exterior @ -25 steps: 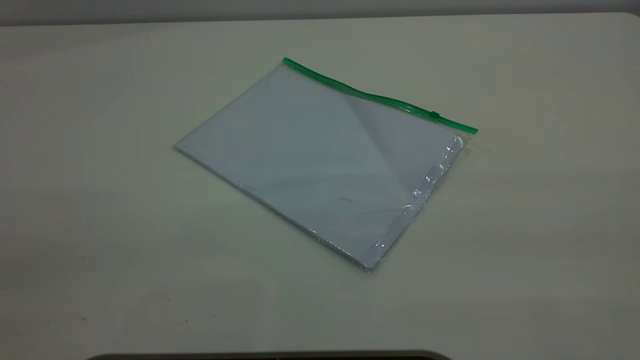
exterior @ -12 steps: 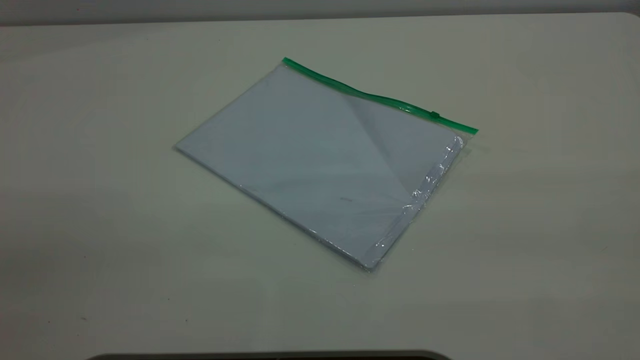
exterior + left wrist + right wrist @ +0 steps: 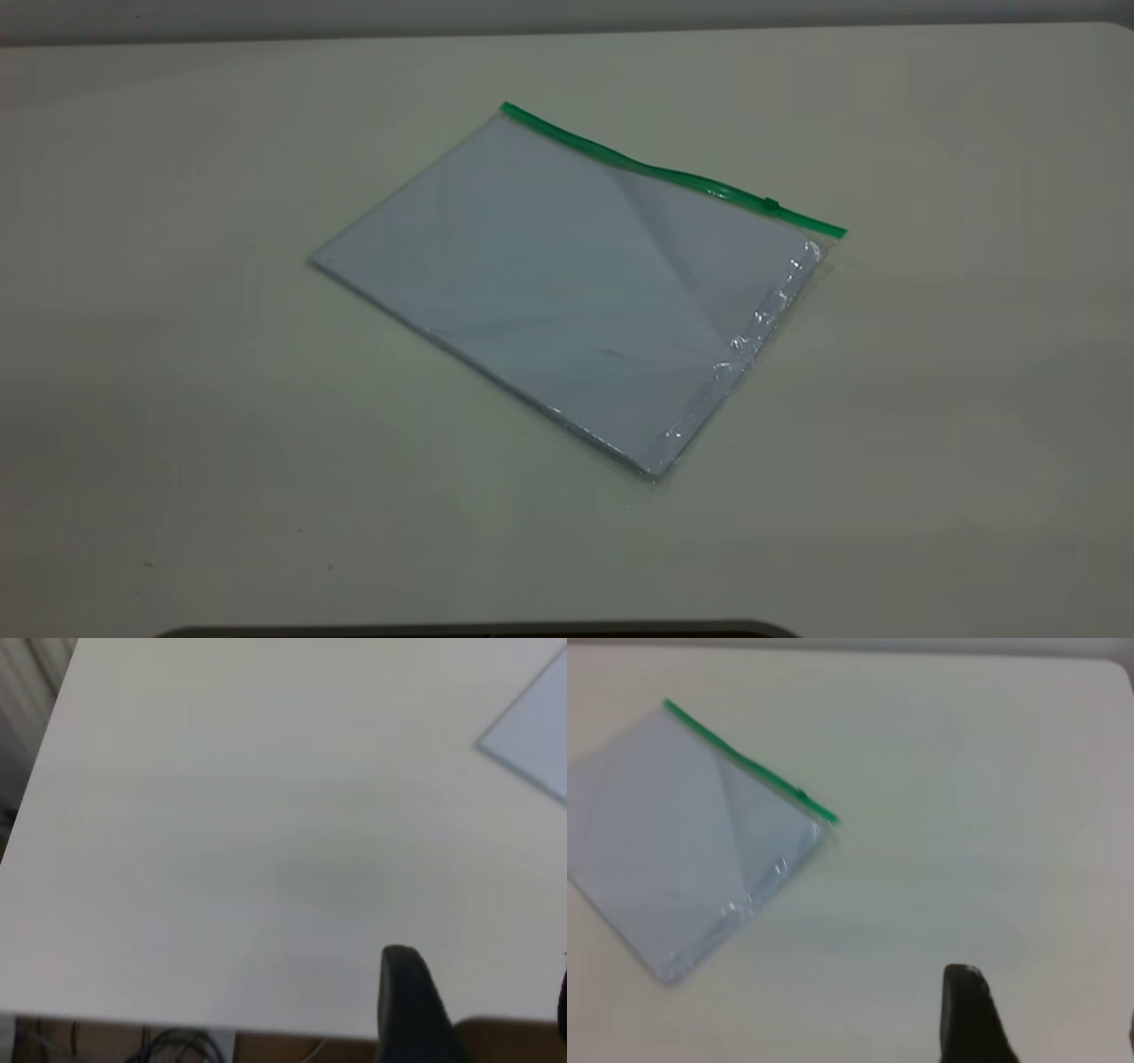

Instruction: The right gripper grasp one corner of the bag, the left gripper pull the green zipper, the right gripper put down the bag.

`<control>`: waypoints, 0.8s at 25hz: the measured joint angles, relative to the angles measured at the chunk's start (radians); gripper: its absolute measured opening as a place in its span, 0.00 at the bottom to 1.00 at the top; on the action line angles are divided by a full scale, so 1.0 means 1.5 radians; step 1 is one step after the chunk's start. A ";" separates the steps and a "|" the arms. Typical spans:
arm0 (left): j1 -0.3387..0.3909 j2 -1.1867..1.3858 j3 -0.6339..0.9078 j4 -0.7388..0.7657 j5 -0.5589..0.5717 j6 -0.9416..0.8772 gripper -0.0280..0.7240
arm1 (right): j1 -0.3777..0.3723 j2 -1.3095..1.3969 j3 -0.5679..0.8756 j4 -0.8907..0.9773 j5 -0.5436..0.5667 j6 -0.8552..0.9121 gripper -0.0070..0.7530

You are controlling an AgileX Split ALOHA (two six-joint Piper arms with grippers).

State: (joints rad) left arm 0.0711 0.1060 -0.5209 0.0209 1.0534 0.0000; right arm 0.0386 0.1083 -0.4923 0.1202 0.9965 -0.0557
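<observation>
The bag (image 3: 567, 283) lies flat on the pale table, a clear pouch with bluish-white sheets inside. The green zipper (image 3: 656, 168) runs along its far long edge, with the slider tab (image 3: 771, 205) near the right corner. Neither gripper appears in the exterior view. In the right wrist view the right gripper (image 3: 1047, 992) is open and empty above bare table, well away from the bag (image 3: 691, 842) and its green zipper (image 3: 744, 757). The left gripper (image 3: 483, 966) is open and empty near a table edge, with one corner of the bag (image 3: 536, 726) far off.
The table (image 3: 177, 399) is pale and plain around the bag. A dark curved edge (image 3: 478, 631) shows at the near side of the exterior view. Past the table edge in the left wrist view lie brown floor and some cables (image 3: 177, 1047).
</observation>
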 joint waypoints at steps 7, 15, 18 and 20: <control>0.000 0.267 -0.066 -0.075 -0.158 0.078 0.65 | 0.000 0.274 0.000 0.097 -0.177 -0.110 0.66; 0.000 0.504 -0.148 -0.220 -0.235 0.255 0.65 | 0.000 0.589 0.000 0.403 -0.289 -0.361 0.73; 0.001 0.562 -0.157 -0.299 -0.261 0.339 0.65 | 0.000 0.709 -0.001 0.559 -0.317 -0.485 0.73; 0.001 0.596 -0.158 -0.346 -0.272 0.379 0.65 | 0.000 0.785 -0.001 0.669 -0.342 -0.588 0.73</control>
State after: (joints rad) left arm 0.0722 0.9993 -0.7584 -0.4980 0.6453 0.5679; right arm 0.0386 1.2852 -0.4931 1.1242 0.4838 -0.9384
